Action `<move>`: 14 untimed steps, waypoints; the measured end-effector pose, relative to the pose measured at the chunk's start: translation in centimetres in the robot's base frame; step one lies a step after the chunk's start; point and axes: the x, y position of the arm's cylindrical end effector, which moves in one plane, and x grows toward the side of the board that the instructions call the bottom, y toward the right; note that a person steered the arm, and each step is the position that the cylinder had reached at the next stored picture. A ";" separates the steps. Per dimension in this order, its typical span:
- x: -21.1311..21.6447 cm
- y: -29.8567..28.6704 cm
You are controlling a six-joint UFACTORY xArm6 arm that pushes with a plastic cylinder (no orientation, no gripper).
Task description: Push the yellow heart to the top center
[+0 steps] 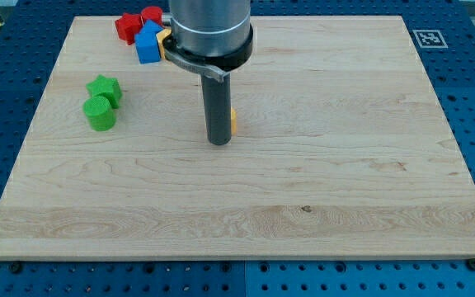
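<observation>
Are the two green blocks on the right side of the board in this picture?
No, both green blocks sit near the view's left edge of the board, well left of my tip.

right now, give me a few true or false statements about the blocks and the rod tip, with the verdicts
1. My tip sits just to the view's left of a yellow block, which the rod mostly hides. True.
2. The two green blocks lie near the board's right edge. False: they lie at the view's left, close together.
3. The red blocks and blue blocks cluster at the view's top left. True.
4. The yellow block beside my tip already rests against the board's top edge. False: it is around mid-board, well below that edge.
5. A second bit of yellow peeks out beside the blue blocks. True.
</observation>
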 end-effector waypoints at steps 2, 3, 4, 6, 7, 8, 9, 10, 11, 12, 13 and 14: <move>-4.3 0.1; -6.5 0.6; -8.8 1.5; -13.2 4.1; -15.1 4.5; -16.9 4.5; -17.1 4.5; -17.1 4.5; -17.4 4.5; -18.9 4.5; -20.1 5.0; -20.1 5.3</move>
